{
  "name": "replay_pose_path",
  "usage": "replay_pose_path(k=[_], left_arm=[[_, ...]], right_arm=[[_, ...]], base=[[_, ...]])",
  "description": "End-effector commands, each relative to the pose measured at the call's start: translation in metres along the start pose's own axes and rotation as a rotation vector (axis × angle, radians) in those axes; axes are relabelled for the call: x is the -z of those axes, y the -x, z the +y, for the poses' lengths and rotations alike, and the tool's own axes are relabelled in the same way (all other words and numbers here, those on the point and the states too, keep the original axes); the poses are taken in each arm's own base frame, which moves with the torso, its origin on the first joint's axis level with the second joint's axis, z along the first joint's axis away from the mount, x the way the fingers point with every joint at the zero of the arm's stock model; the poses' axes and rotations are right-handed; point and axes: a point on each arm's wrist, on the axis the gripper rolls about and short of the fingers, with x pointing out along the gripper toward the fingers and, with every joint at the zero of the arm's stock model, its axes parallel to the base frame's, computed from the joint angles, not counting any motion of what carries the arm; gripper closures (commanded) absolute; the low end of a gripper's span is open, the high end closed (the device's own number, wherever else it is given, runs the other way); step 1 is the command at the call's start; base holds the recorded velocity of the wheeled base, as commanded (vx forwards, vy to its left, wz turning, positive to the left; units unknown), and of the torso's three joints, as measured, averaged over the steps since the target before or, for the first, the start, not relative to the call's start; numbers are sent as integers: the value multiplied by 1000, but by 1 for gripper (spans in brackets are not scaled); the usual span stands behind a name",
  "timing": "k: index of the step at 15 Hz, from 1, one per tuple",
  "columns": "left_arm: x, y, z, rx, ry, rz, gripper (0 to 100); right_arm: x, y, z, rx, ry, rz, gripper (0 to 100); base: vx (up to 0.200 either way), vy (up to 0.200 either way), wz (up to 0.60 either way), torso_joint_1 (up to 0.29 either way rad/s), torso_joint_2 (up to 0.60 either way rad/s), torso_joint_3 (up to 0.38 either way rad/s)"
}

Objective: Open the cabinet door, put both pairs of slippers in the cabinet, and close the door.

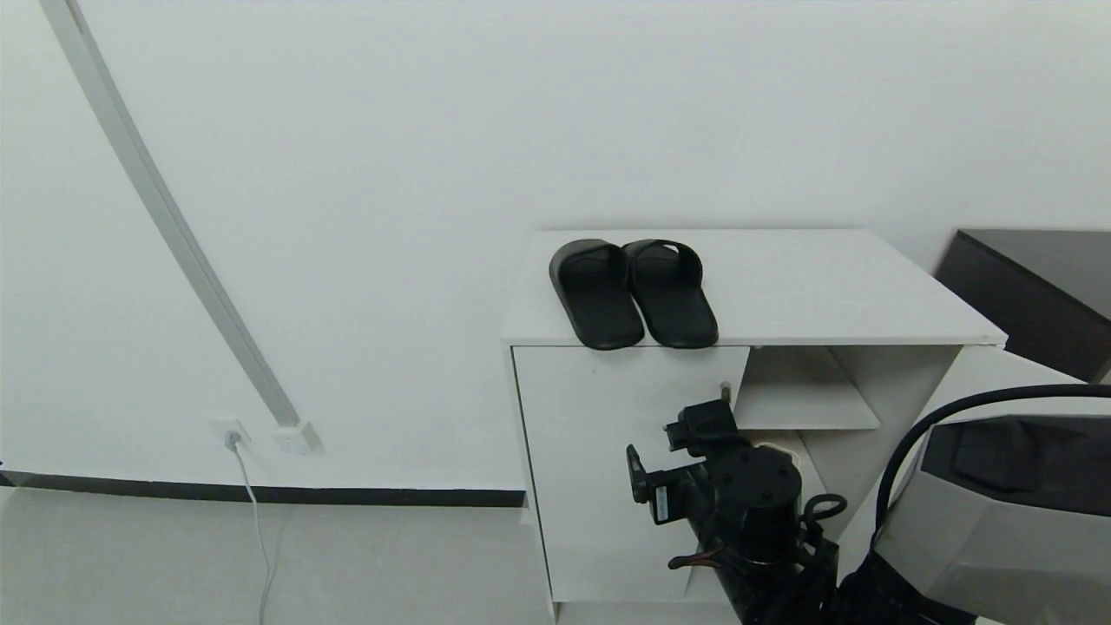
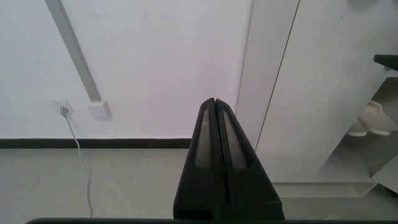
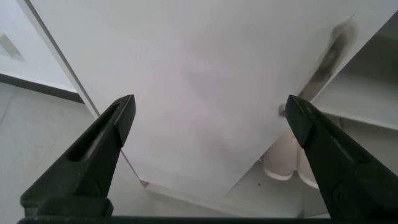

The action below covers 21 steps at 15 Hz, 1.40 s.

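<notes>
A pair of black slippers lies on top of the white cabinet, near its front edge. The cabinet's left door is flat and closed, with a small handle at its inner edge. To the right of that door the cabinet is open and shows a shelf. A pale pair of slippers rests on the bottom inside. My right gripper is open, close in front of the door and just below the handle. My left gripper is shut on nothing, off to the cabinet's left.
A dark piece of furniture stands right of the cabinet. On the wall to the left are a slanting grey strip and a socket with a hanging cable. The floor left of the cabinet is bare.
</notes>
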Motion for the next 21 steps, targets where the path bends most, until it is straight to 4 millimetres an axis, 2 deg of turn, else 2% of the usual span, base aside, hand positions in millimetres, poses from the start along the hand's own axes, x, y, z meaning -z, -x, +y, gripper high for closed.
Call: replay_pose_path(k=[1, 10, 16, 21], left_arm=[[0, 0, 0, 1, 0, 0, 100], [0, 0, 0, -1, 2, 0, 100], [0, 0, 0, -1, 0, 0, 100], [0, 0, 0, 4, -3, 0, 100]], right_arm=[[0, 0, 0, -1, 1, 0, 0], [-2, 1, 0, 0, -4, -7, 0], [-5, 2, -1, -2, -11, -19, 0], [-19, -6, -11, 0, 11, -119, 0]], base=[[0, 0, 0, 227, -549, -320], [0, 0, 0, 245, -557, -316], [0, 0, 0, 175, -379, -209], [0, 0, 0, 62, -134, -68]])
